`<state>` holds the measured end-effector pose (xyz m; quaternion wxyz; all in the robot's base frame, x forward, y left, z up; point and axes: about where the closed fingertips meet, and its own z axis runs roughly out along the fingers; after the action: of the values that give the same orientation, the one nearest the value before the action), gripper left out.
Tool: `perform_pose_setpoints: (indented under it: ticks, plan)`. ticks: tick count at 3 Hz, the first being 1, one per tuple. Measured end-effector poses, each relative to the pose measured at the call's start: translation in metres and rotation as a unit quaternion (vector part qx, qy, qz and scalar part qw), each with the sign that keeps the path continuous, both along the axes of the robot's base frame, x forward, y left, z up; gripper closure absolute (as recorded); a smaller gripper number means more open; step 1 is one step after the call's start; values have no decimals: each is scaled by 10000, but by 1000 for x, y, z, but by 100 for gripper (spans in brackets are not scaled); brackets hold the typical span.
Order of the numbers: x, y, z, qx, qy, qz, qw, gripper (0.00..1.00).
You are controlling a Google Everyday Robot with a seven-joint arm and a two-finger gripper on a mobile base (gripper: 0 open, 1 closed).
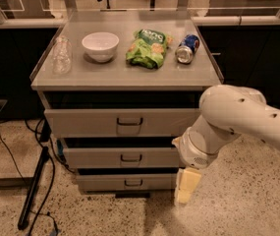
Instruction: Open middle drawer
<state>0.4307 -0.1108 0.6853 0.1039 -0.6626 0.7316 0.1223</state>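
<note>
Far left, down on the speckled floor (257,200), a dark stand leg (34,191) leaned beside loose cables. Up on the grey table (129,77), a clear plastic bottle (62,54) stood at the left edge, then came a white bowl (100,45), upright and apart from it. Next along lay a green snack bag (147,47), and near the right edge a blue soda can (187,48) rested on its side, its top facing the camera. Below the tabletop three drawer fronts were stacked: the tall top drawer (95,123), the middle drawer (95,158) right under it with a dark gap above, and the smallest bottom drawer (100,182). The middle drawer's little dark handle (130,158) sat dead centre, nothing touching it. Over to the right, the white arm (238,117) curved in and covered the right ends of the drawers. The pincer (187,185) hung straight down by the bottom drawer's right end, well above the floor; apart or together, I could not tell
</note>
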Motion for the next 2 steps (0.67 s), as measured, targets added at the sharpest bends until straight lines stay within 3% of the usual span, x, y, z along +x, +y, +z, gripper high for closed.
perform_pose_setpoints:
  ticks: [2]
  plan:
    - [-4,48,-101,326,572,117,9978,0]
